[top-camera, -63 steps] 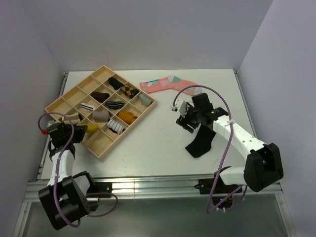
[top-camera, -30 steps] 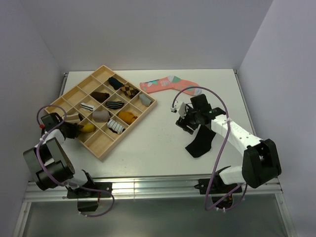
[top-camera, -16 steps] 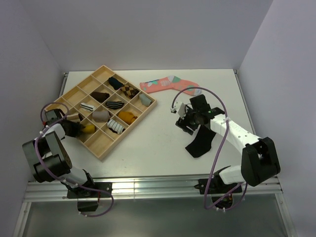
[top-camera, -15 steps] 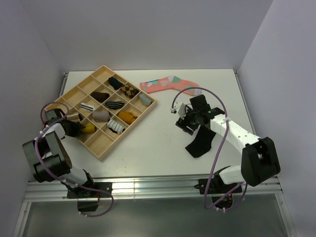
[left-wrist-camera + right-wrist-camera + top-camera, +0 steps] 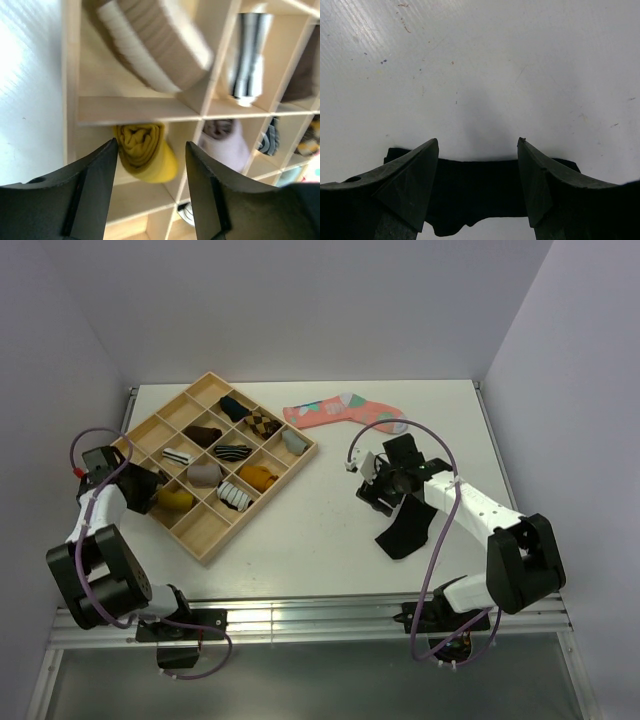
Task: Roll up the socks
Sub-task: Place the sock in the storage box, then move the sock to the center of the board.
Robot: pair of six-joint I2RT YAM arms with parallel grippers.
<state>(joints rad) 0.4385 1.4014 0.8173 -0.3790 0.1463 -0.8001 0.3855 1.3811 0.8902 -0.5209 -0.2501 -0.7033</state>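
Our right gripper point(image 5: 478, 140) hangs spread over the limp, light black sock point(image 5: 480, 185); we'd pinch its far end. Our left gripper point(image 5: 151, 144) is spread too.

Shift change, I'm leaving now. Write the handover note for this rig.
Left gripper: open over the wooden divided tray, rolled mustard-yellow sock lying loose in a compartment between its fingers.
Right gripper: open, poised over the flat black sock on the white table.
Done: yellow sock rolled and stowed.
To do: roll the black sock.
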